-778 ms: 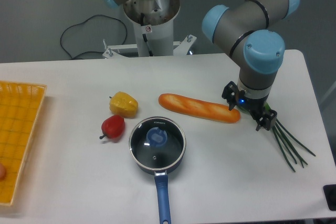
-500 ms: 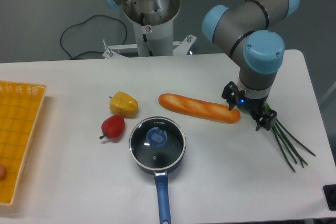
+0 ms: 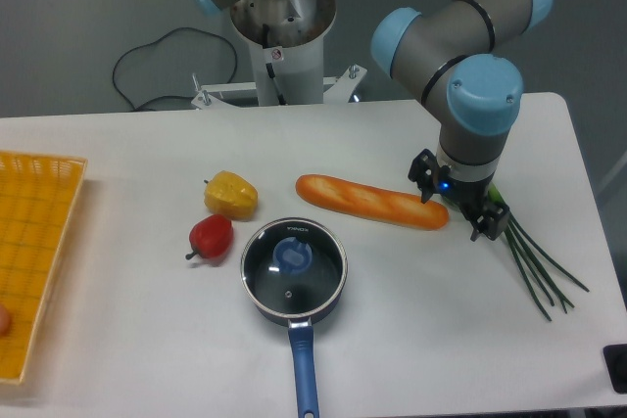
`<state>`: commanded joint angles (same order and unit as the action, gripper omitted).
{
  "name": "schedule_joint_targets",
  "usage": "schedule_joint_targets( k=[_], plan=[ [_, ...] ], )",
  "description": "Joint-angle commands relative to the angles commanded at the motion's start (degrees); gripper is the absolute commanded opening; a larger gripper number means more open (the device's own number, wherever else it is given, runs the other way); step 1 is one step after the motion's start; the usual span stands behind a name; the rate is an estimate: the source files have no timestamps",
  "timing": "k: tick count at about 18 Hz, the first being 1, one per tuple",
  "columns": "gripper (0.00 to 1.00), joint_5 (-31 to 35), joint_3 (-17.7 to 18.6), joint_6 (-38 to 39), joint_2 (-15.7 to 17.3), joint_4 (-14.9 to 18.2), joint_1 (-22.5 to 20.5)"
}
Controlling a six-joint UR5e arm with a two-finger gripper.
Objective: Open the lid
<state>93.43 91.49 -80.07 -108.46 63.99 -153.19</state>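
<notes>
The lid [image 3: 294, 263], a round glass disc with a thin metal rim and a blue centre knob, lies flat on the dark saucepan [image 3: 294, 308] with the long blue handle, at the front middle of the table. My gripper [image 3: 457, 210] is well to the right of it, above the right end of the baguette [image 3: 371, 201]. Its two dark fingers stand apart with nothing between them, so it is open.
A yellow pepper [image 3: 231, 193] and a red pepper [image 3: 211, 236] sit just left of the saucepan. Green chives [image 3: 537, 263] lie at the right under the gripper. A yellow basket [image 3: 34, 242] stands at the left edge. The robot base [image 3: 282, 41] is at the back.
The arm and gripper have shifted slightly to the left. The lid and saucepan have not moved.
</notes>
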Motion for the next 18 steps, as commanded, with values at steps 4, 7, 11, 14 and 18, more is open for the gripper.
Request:
schedule_joint_targets(
  k=[4,7,11,14,18],
  plan=[
    [1.0,0.0,1.15,5.43,1.06,-0.18,0.79],
    [1.0,0.17,1.41,6.15,1.59,-0.09,1.67],
    [1.0,0.18,4.22,6.24,4.48,0.35,2.72],
    [1.0,-0.44,6.33,8.08,6.24,0.35,3.33],
    [1.0,0.09,6.42,14.85,6.77,0.17,6.67]
  ],
)
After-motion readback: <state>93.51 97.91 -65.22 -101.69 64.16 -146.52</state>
